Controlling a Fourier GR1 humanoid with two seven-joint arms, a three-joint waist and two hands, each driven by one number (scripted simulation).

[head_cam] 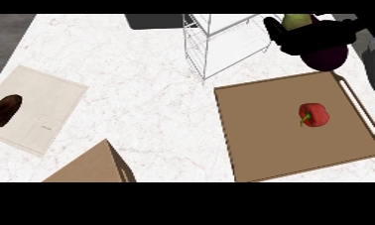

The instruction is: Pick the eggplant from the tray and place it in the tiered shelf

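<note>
At the frame's upper right the right hand (307, 33) curled around the eggplant (326, 56), held above the tray's (278, 135) far edge beside the shelf (223, 45), where its dangling purple end could probably snag the wire frame on entry.

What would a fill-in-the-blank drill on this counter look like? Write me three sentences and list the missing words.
1. The right hand is curled round the dark purple ____, holding it above the tray's far edge.
2. The one item lying on the brown tray is a ____ bell pepper.
3. The white wire tiered shelf stands to the ____ of the raised hand in the head view.

Missing words: eggplant; red; left
</note>
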